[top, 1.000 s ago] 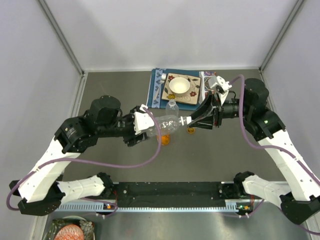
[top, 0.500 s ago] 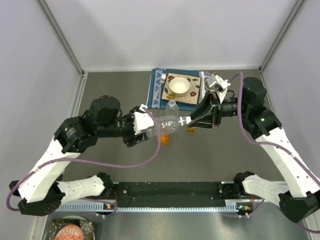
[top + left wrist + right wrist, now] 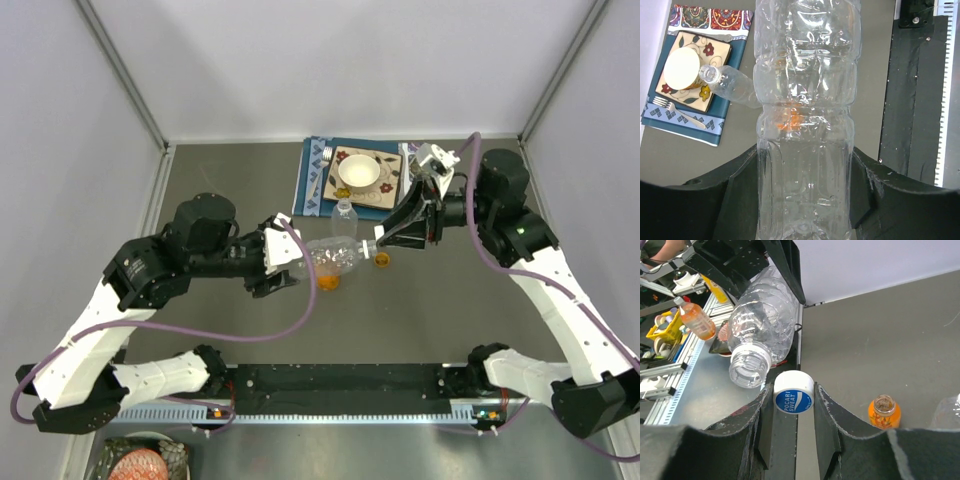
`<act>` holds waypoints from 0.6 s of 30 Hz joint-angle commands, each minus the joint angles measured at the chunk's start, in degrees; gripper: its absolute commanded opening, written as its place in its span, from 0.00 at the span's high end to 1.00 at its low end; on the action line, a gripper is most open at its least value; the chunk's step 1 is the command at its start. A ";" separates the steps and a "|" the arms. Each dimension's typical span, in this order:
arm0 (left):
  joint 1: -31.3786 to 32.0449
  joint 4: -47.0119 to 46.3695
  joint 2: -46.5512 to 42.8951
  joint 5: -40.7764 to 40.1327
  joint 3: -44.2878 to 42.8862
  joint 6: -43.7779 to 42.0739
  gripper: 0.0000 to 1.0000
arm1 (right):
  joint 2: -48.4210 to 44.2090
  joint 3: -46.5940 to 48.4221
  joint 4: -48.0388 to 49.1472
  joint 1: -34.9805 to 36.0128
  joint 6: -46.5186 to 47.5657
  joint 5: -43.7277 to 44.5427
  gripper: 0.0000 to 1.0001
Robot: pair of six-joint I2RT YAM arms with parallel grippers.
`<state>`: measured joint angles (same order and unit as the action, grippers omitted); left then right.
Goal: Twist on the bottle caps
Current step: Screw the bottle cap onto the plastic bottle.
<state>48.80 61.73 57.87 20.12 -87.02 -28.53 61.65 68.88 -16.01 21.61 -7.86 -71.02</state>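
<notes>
My left gripper (image 3: 292, 258) (image 3: 807, 200) is shut on the lower body of a clear ribbed bottle (image 3: 335, 252) (image 3: 807, 100) and holds it lying sideways above the table. Its open mouth (image 3: 749, 367) points at my right gripper (image 3: 378, 240) (image 3: 793, 400). That gripper is shut on a white cap with a blue top (image 3: 793, 399), held just beside the mouth without touching it. A second clear bottle (image 3: 343, 212) (image 3: 735, 87) stands uncapped behind. The squat orange bottle (image 3: 328, 278) (image 3: 883, 412) stands uncapped under the held bottle. A small orange cap (image 3: 382, 260) lies under the right gripper.
A blue placemat (image 3: 312, 190) at the back holds a patterned plate (image 3: 385, 190) with a white bowl (image 3: 358, 173) and a fork (image 3: 677, 111). A black strip (image 3: 340, 380) runs along the near edge. Walls close in on the left, right and back.
My right gripper with the cap has pulled slightly right and back from the bottle mouth. The left arm with the bottle has shifted a little left.
</notes>
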 commanded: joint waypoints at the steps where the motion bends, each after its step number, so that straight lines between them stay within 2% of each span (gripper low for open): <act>1: 0.25 -2.15 -0.30 1.33 -0.96 -0.64 0.53 | -1.26 0.90 3.44 -0.51 -1.54 -3.94 0.89; 9: 0.16 -2.85 -0.74 -1.05 0.63 -1.17 0.53 | -5.39 -1.56 4.06 -0.60 -2.69 -7.28 0.88; 18: 0.25 -2.76 0.93 1.32 -1.13 -0.47 0.53 | -5.40 -1.82 5.81 -0.69 -4.09 -6.76 0.88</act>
<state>48.80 61.52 58.17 19.73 -86.78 -28.93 56.27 66.74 -13.63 21.56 -11.25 -76.60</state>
